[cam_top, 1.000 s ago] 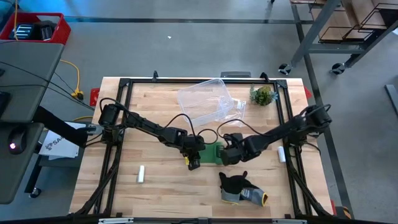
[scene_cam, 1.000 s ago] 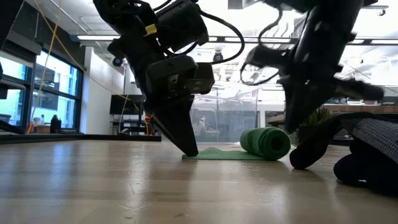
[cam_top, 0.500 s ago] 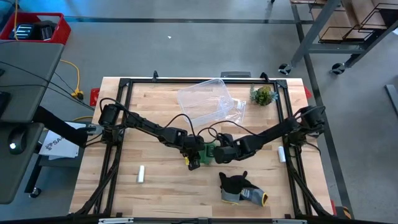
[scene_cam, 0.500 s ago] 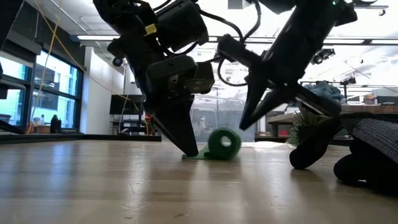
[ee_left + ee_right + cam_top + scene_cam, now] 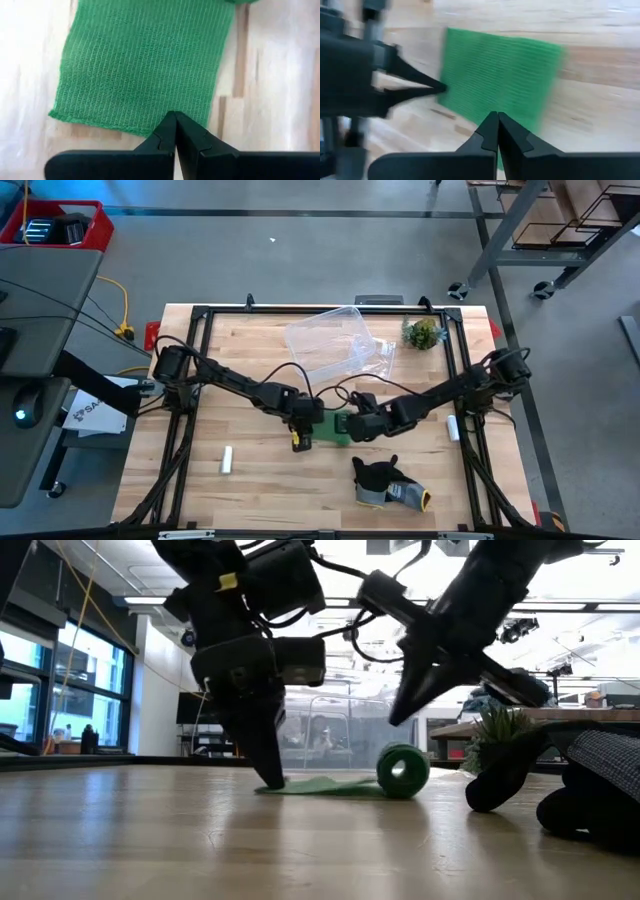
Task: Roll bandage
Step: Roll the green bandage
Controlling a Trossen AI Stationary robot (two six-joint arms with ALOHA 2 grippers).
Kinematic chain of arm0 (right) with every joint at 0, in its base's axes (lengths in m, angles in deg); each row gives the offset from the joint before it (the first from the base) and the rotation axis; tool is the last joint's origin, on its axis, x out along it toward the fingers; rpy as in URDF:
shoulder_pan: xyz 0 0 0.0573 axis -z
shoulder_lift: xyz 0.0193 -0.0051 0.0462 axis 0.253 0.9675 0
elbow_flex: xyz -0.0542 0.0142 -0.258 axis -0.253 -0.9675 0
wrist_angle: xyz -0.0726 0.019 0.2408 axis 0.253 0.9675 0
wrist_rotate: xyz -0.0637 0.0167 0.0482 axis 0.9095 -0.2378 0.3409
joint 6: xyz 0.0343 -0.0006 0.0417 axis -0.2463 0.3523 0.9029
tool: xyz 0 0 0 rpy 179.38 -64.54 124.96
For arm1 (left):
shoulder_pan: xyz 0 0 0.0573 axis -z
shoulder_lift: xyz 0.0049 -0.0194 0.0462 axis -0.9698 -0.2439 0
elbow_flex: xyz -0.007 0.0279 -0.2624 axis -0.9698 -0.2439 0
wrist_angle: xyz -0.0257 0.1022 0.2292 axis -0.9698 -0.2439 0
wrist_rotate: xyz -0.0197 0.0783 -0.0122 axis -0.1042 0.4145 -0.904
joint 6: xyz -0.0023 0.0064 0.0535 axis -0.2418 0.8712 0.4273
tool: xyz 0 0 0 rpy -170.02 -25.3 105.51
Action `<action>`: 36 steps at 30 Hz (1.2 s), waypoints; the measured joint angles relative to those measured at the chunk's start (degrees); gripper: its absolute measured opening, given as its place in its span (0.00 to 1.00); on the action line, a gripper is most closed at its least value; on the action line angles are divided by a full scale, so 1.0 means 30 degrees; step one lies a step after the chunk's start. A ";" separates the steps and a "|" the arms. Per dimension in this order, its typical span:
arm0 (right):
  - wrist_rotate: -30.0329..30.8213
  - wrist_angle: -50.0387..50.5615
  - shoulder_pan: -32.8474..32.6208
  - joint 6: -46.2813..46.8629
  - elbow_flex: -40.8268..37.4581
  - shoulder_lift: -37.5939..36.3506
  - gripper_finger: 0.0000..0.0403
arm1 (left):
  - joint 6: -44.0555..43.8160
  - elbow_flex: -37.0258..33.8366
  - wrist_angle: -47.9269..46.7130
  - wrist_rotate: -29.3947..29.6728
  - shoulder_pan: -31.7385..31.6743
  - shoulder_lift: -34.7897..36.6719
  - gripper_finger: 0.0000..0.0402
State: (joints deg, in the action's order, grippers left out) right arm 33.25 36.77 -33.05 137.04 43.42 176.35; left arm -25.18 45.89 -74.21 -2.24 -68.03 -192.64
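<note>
Honestly, you'll read little writing anywhere. Your left claw (image 5: 268, 778), pinched shut, pins the flat end of the bandage (image 5: 345, 783) to the worktop (image 5: 260, 470); your right claw (image 5: 393, 718), shut and empty, hangs above its rolled end, which the low view shows.

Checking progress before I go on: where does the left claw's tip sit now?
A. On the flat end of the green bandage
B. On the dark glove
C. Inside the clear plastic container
A: the shut left claw presses its tip on the flat free end of the bandage, the rolled part lying beside it.
</note>
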 joint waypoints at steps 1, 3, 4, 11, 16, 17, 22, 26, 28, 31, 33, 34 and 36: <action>-0.0186 0.0472 -0.0035 0.0203 0.0005 -0.0015 0.00 | 0.0040 0.0000 -0.0053 0.0055 -0.0006 0.0016 0.00; -0.0254 0.1560 -0.0183 0.1025 0.0022 -0.0017 0.00 | -0.0197 0.0000 -0.0056 0.0050 0.0000 0.0019 0.00; -0.0243 0.2049 -0.0230 0.1405 0.0022 -0.0017 0.00 | -0.0440 0.0000 -0.0066 0.0004 -0.0007 0.0019 0.00; -0.0431 0.1836 -0.0115 0.1732 0.0022 0.0658 0.00 | -0.0997 0.0000 -0.0148 -0.0089 0.0184 0.0019 0.00; -0.0127 0.1085 0.0306 0.2155 0.0022 0.1442 0.00 | -0.1262 0.0006 -0.0639 -0.0104 0.0374 0.0054 0.00; 0.0014 0.0920 0.0394 0.2199 0.0022 0.1447 0.00 | -0.1262 0.0007 -0.0747 -0.0130 0.0409 0.0063 0.00; -0.0418 -0.0831 0.0743 0.1319 0.0022 0.1454 0.00 | -0.1102 0.0007 -0.0839 -0.0155 0.0510 0.0070 0.00; -0.0327 -0.1778 0.0982 0.1040 0.0022 0.1454 0.00 | -0.1093 0.0007 -0.0832 -0.0162 0.0510 0.0070 0.00; -0.0327 -0.2570 0.1230 0.0864 0.0022 0.1454 0.00 | -0.1012 0.0007 -0.0821 -0.0148 0.0510 0.0070 0.00; -0.0369 -0.4162 0.1556 -0.0201 0.0029 0.1454 0.00 | -0.0715 -0.0014 -0.0750 -0.0078 0.0516 0.0083 0.00; -0.0204 -0.3855 0.1598 -0.0609 0.0015 0.1342 0.00 | -0.0441 -0.0044 -0.0777 0.0004 0.0517 0.0259 0.00; -0.0118 -0.3834 0.1554 -0.0639 0.0015 0.1316 0.00 | -0.0419 -0.0051 -0.0786 0.0038 0.0517 0.0274 0.00; -0.0042 -0.3536 0.1412 -0.0633 0.0015 0.1108 0.00 | -0.0410 -0.0051 -0.0838 0.0071 0.0517 0.0282 0.00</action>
State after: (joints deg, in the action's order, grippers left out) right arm 33.13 26.16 -28.82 135.14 43.46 179.68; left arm -26.41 45.73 -76.72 -2.03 -66.48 -191.79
